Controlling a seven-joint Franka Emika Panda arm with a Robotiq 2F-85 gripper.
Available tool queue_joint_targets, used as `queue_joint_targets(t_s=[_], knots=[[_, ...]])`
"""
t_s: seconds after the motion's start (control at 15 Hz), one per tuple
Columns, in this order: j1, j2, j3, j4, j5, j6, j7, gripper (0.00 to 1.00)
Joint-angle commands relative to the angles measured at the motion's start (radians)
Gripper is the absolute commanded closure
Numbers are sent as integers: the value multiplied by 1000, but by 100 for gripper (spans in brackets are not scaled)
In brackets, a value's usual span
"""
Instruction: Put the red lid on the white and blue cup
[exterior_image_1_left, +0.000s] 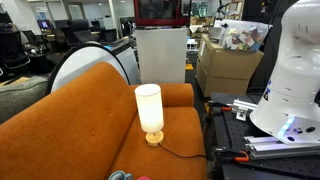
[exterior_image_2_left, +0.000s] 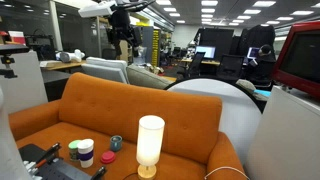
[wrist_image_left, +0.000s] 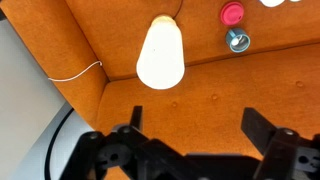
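The red lid (exterior_image_2_left: 108, 157) lies on the orange sofa seat (exterior_image_2_left: 60, 120), just right of the white and blue cup (exterior_image_2_left: 85, 152). In the wrist view the red lid (wrist_image_left: 232, 13) shows at the top edge, with a white sliver (wrist_image_left: 272, 2) beside it that may be the cup. My gripper (wrist_image_left: 198, 125) is open and empty, high above the sofa. In an exterior view the gripper (exterior_image_2_left: 122, 25) hangs near the ceiling. A red speck (exterior_image_1_left: 143, 178) at the bottom edge of an exterior view may be the lid.
The white lamp (exterior_image_2_left: 150, 145) stands upright on the seat, with its cable (wrist_image_left: 75, 72) trailing off. A small blue-grey mug sits near the lid. Black items (exterior_image_2_left: 40, 160) lie at the sofa's end. The robot base (exterior_image_1_left: 290, 80) and cardboard boxes (exterior_image_1_left: 230, 60) stand beside the sofa.
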Motion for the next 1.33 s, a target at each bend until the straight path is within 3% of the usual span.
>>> queue_joint_targets(t_s=[0.0, 0.33, 0.93, 1.27], knots=[[-4, 1, 3, 2, 3, -1, -2, 0], [0, 16, 9, 3, 1, 8, -2, 0], [42, 92, 102, -43, -50, -5, 7, 0], [49, 89, 96, -48, -40, -4, 8, 0]])
